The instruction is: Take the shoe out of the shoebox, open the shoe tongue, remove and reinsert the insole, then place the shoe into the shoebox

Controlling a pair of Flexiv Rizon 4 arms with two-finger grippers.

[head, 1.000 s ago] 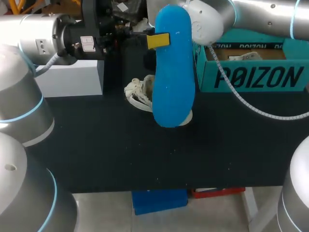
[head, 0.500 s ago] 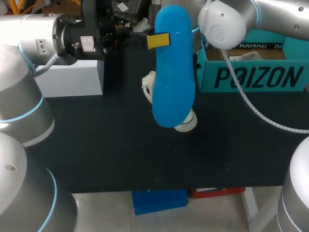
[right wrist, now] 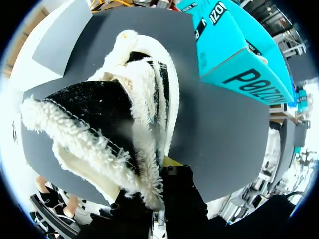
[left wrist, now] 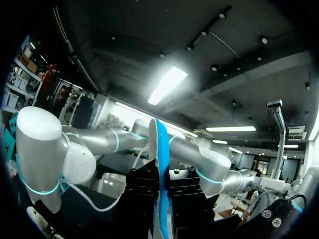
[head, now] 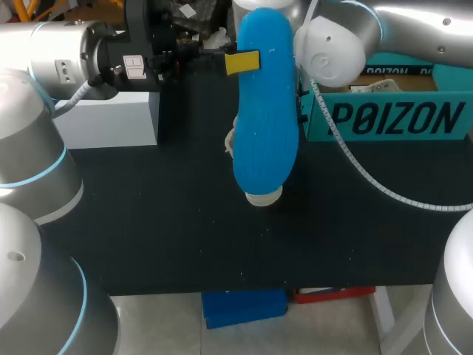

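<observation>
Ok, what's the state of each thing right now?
Insole: pulled out, held above the table.
Left tool: shut on the insole.
Shoe: mouth open, gripped at its fleecy collar.
Right tool: shut on the shoe.
Shoebox: open, paper showing inside.

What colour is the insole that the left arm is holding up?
Bright blue on one face and off-white on the other, with no pattern. The insole shows best in the head view.
</observation>
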